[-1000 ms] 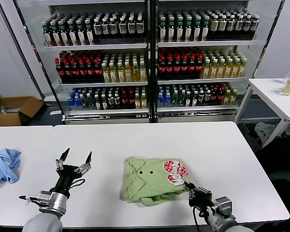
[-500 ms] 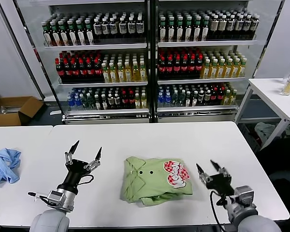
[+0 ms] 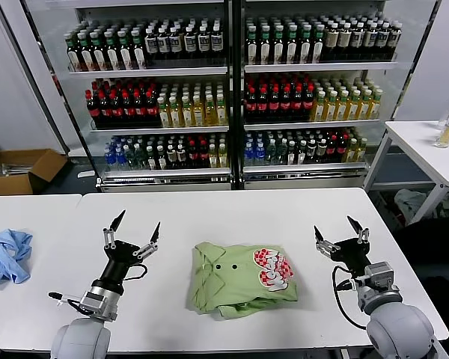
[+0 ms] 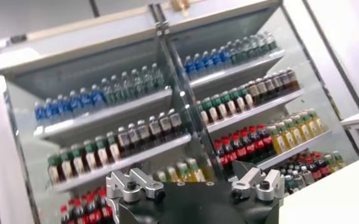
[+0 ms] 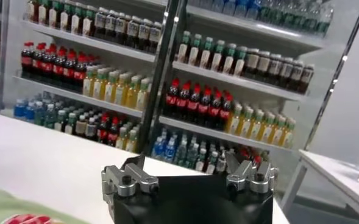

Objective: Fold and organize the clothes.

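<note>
Since the earlier frames, the right gripper (image 3: 341, 232) has been drawn away from the shirt's (image 3: 243, 280) near right corner and raised to the right of it; the left gripper (image 3: 132, 226) has been lifted and carried somewhat farther from the robot. The shirt has been left where it lay.

The shirt is seen folded into a compact bundle on the white table (image 3: 239, 209), toward the near edge and between the two arms, with its collar and dark buttons to the left and the red-and-white logo (image 3: 273, 268) to the right. It is touched by neither gripper.

Both grippers are held above the table with fingers spread wide and pointing up and away, and nothing is gripped by either. The left is set to the left of the shirt, the right well apart on the other side.

A crumpled blue cloth (image 3: 4, 255) is seen at the far left. Bottle shelves (image 3: 232, 90) are seen beyond the table.
</note>
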